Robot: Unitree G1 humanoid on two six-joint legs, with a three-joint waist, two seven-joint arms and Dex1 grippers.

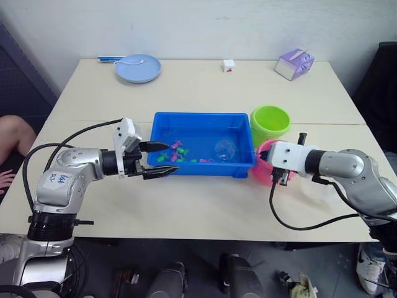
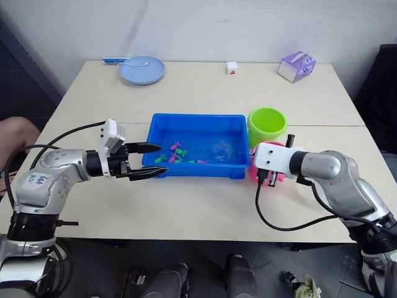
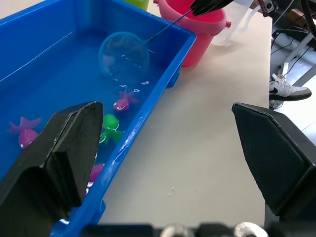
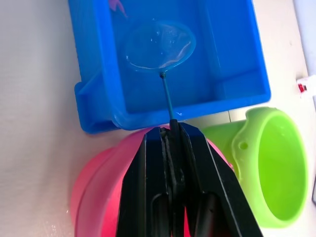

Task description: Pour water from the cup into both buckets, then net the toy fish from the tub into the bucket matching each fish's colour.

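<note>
Blue tub (image 1: 202, 162) sitting mid-desk (image 1: 205, 205), long near rim lined up with the desk's near edge, wide bare strip of pale tabletop in front. Plenty of open desk on the far side too, just a pale-blue plate (image 1: 138, 67), a small white cube (image 1: 228, 65) and a purple box (image 1: 294, 64) way back there. Green bucket (image 1: 270, 124) tucked against the tub's far right corner, pink bucket (image 1: 267, 166) just beside the near right corner. Right gripper (image 4: 173, 129) over the pink bucket, jaws clenched on the thin dark stick of the net (image 4: 159, 44); hoop dipped in the water at the tub's right end, mesh see-through. Left gripper (image 1: 162, 159) at the tub's left wall, jaws spread wide, nothing in them. Tiny glossy plastic fish (image 3: 123, 101), pink and green, clustered left of middle in the tub. Clear cup (image 3: 237, 22) right of the pink bucket.
</note>
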